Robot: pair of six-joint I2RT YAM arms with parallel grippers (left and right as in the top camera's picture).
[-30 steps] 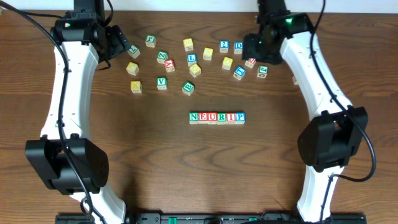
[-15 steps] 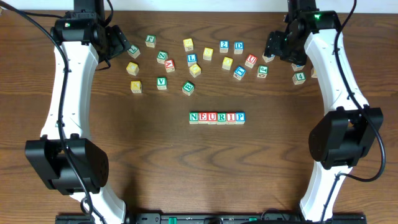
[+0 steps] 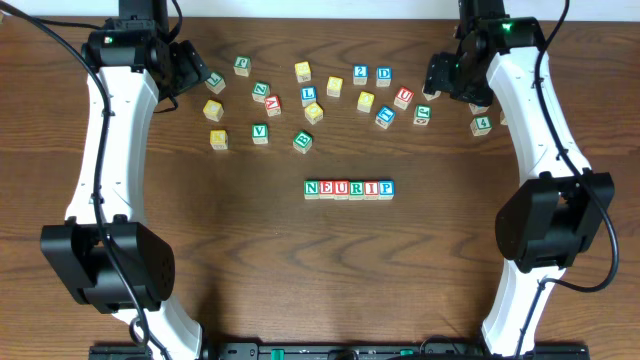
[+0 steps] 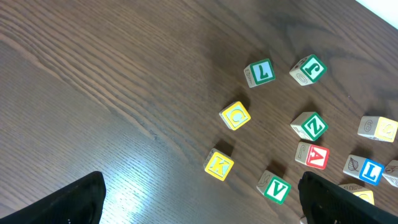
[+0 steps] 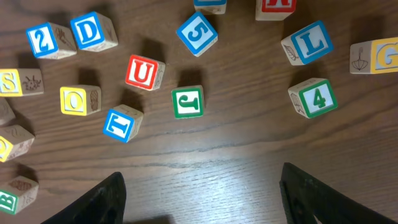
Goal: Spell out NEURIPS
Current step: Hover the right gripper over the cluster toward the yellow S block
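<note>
A row of six cubes (image 3: 348,189) reading N E U R I P lay side by side, touching, near the middle of the worktop (image 3: 330,280). It was well apart from both arms, which sat at the far edge among the loose cubes. The right end effector (image 3: 437,78) hung over the right-hand cluster, released, its dark fingers (image 5: 102,199) spread wide at the lower corners of the right wrist view. The left end effector (image 3: 190,68) was also released, with its fingers (image 4: 68,202) farther apart.

A yellow-faced S cube (image 5: 18,82) lay at the far left of the right wrist view, cut off by the frame edge and well apart from the right fingers. Closer to them lay a red U (image 5: 144,72), a green J (image 5: 188,101), a green 4 and a blue T (image 5: 122,122). Further off, a blue 2 (image 5: 43,40), D (image 5: 93,31), 5 (image 5: 197,33) and L (image 5: 308,42) could be read.

The left wrist view showed a yellow K (image 4: 219,165) and a green V (image 4: 276,188). Colours of the row's letters could be told overhead.
</note>
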